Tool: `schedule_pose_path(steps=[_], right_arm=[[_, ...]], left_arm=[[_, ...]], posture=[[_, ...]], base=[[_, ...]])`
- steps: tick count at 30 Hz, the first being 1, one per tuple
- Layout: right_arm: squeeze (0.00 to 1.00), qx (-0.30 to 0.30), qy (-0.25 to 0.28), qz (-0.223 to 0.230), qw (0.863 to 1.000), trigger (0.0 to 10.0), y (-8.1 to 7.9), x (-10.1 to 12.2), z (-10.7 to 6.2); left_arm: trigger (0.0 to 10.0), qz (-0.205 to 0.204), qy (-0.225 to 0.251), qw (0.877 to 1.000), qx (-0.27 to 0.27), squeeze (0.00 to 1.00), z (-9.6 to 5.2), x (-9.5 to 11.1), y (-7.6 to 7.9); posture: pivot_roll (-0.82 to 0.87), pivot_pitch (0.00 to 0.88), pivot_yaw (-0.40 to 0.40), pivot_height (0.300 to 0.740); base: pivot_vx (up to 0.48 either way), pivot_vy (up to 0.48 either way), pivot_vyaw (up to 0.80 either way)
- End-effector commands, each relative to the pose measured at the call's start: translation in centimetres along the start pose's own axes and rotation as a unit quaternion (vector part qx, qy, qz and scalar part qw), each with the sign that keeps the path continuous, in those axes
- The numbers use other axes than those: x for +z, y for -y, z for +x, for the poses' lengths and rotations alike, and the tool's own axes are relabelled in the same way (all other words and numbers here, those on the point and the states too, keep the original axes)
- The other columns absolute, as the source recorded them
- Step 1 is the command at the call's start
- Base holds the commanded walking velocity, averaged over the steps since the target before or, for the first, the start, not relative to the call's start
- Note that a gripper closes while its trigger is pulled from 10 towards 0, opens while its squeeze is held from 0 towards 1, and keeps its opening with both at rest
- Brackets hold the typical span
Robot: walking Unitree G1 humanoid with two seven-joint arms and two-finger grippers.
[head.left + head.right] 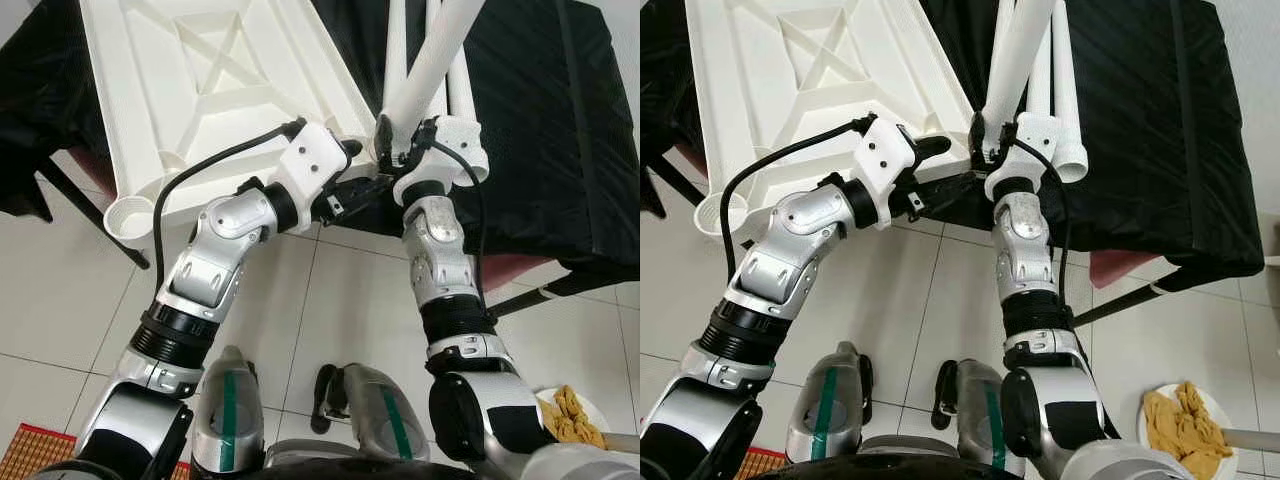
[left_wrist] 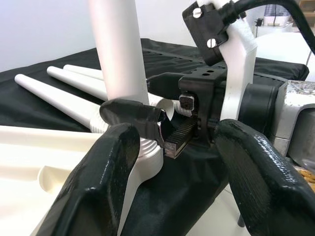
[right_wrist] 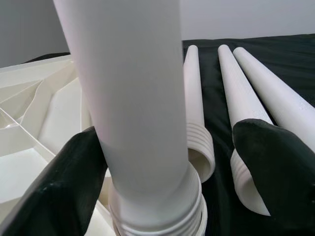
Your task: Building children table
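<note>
Right wrist view showing right gripper [image 3: 167,162] fingers spreading around upright table leg [image 3: 133,98], not clamping, left gripper [image 2: 172,162] fingers standing apart beside tabletop [image 1: 200,80] corner socket, spare legs [image 3: 246,88] lying on black cloth [image 1: 540,130].

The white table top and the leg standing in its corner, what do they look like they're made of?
Table top: apparently moulded plastic, matt white, judging by the cast ribs and cross bracing on its underside. Upright leg: likely the same plastic, a smooth, slightly glossy hollow tube with moulded threads at its base. The right claw has a finger on either side of it.
</note>
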State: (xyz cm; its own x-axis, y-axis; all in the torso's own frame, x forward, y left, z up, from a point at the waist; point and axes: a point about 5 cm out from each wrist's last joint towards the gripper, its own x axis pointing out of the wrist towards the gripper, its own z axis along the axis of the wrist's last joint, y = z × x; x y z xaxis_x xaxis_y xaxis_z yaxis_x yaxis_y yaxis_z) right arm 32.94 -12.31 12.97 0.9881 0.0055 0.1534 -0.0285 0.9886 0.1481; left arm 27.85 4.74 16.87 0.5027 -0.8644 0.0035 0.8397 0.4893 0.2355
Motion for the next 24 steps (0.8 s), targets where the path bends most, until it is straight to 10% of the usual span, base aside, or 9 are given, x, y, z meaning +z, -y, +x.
schedule_pose_path(steps=[1,12,13,24], right_arm=[[1.0,0.0,-0.003,-0.002,1.0,10.0,0.5,0.1,-0.1],[0.99,0.037,-0.026,-0.031,0.999,10.0,1.8,-0.2,0.4],[0.0,0.056,-0.024,-0.032,0.998,10.0,2.2,0.0,0.7],[0.0,0.196,-0.033,-0.036,0.979,10.0,3.5,1.3,2.6]], left_arm=[[10.0,0.0,0.0,1.0,0.009,0.0,-0.1,0.1,0.0],[10.0,-0.006,0.004,1.0,0.011,0.0,-0.1,0.2,0.0],[10.0,-0.006,0.004,1.0,0.011,0.0,-0.1,0.2,-0.1],[10.0,-0.005,0.005,1.0,0.013,0.0,0.0,0.4,-0.5]], posture=[[0.05,0.005,-0.078,0.74],[0.05,0.016,-0.074,0.74],[0.05,0.018,-0.071,0.74],[0.04,0.013,-0.059,0.74]], base=[[0.0,0.0,0.0],[0.0,0.0,0.0],[0.0,0.0,0.0],[0.0,0.0,0.0]])
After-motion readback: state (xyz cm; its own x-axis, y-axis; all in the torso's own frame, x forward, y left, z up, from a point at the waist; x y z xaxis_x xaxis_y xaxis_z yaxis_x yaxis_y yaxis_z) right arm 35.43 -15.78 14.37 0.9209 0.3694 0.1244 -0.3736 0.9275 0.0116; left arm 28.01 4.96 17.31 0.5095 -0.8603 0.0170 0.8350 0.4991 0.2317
